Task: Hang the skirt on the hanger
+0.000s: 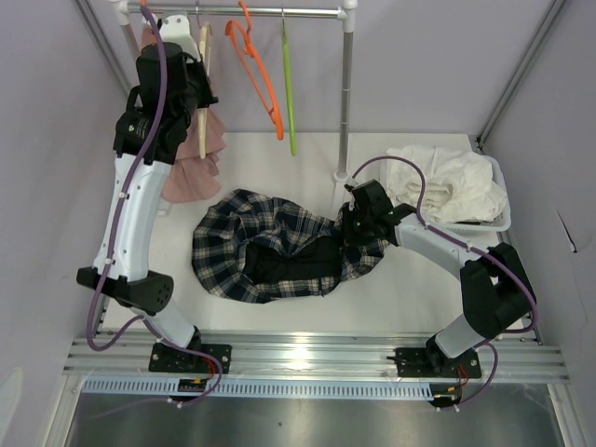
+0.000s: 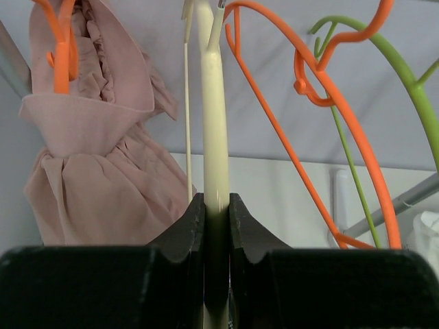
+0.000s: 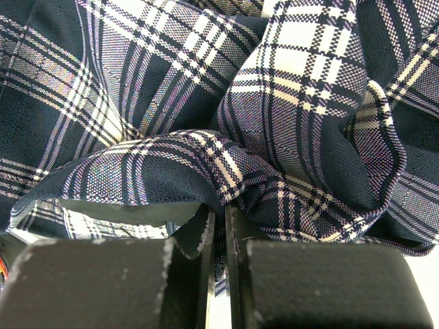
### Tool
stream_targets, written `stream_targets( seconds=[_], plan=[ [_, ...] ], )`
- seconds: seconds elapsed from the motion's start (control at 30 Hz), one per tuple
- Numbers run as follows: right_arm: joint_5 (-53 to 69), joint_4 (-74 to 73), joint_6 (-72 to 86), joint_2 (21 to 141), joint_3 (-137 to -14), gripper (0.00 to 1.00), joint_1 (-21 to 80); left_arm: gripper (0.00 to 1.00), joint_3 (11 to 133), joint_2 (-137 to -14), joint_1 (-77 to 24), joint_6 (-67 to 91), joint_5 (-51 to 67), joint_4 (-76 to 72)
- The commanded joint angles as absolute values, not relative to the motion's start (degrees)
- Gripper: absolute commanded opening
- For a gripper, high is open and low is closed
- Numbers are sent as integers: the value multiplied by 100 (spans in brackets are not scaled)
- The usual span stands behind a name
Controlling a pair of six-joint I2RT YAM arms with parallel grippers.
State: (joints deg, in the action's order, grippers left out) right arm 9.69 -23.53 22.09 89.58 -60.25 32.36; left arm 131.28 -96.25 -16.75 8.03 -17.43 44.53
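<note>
The dark plaid skirt (image 1: 270,250) lies crumpled on the white table, its black lining showing near the middle. My right gripper (image 1: 349,233) is at the skirt's right edge, shut on a fold of the plaid skirt (image 3: 274,137); the cloth passes between its fingers (image 3: 236,219). Up at the rail, my left gripper (image 1: 194,93) is shut on the cream hanger (image 1: 203,88), which hangs from the rail. In the left wrist view the cream hanger (image 2: 214,123) runs straight up from between the fingers (image 2: 192,226).
A pink garment (image 1: 191,163) hangs on an orange hanger (image 2: 58,48) at the rail's left. An empty orange hanger (image 1: 261,79) and a green hanger (image 1: 289,88) hang further right. A rack post (image 1: 346,102) stands behind the skirt. A white basket (image 1: 498,219) of white cloth sits at right.
</note>
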Motion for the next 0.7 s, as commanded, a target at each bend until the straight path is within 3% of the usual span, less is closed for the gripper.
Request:
stream_targets(
  seconds=[0.0, 0.3, 0.67],
  plan=[
    [1107, -2162, 2118, 9026, -6152, 0, 3217, 0, 12850, -9088, -1679, 861, -1486, 4166],
    [1090, -2171, 2118, 8982, -6108, 0, 3217, 0, 12340, -8587, -1687, 975, -1116, 4491],
    [1090, -2215, 2109, 8956, -6161, 0, 3226, 0, 10400, -7340, -1687, 1134, -607, 4369]
  ],
)
